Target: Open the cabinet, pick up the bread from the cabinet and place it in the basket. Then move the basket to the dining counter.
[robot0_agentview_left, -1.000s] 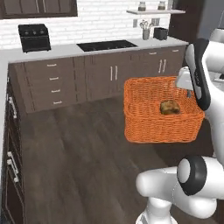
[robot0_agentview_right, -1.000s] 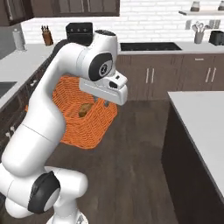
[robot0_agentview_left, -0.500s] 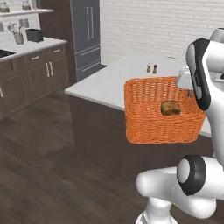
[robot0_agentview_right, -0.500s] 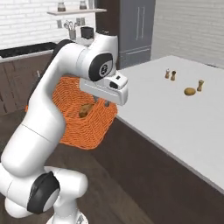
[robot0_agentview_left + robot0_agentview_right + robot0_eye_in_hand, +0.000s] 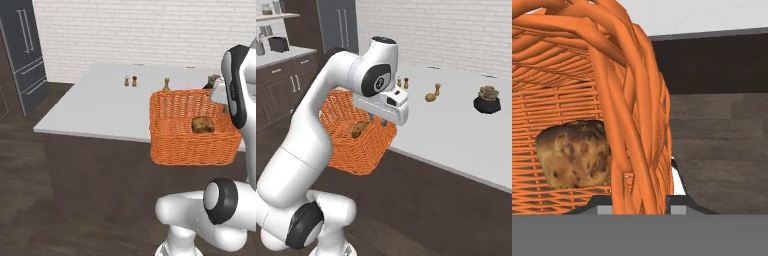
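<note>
White-topped long dining table (image 5: 100, 107) ahead: end effector (image 5: 643, 192) pinching bright orange woven basket (image 5: 192, 129) wall, keep level so golden-brown round bread (image 5: 202, 124) stays in, lower near table's front edge.

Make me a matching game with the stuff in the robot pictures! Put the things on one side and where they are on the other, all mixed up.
Things:
1. bread
2. basket
3. small potted plant
4. fridge

Places:
A. standing on the white dining counter
B. held up in the air by the tool, which is shut on its rim
C. lying inside the orange basket
D. against the wall, left of the counter in the left base view

Pairs: 1-C, 2-B, 3-A, 4-D
</note>
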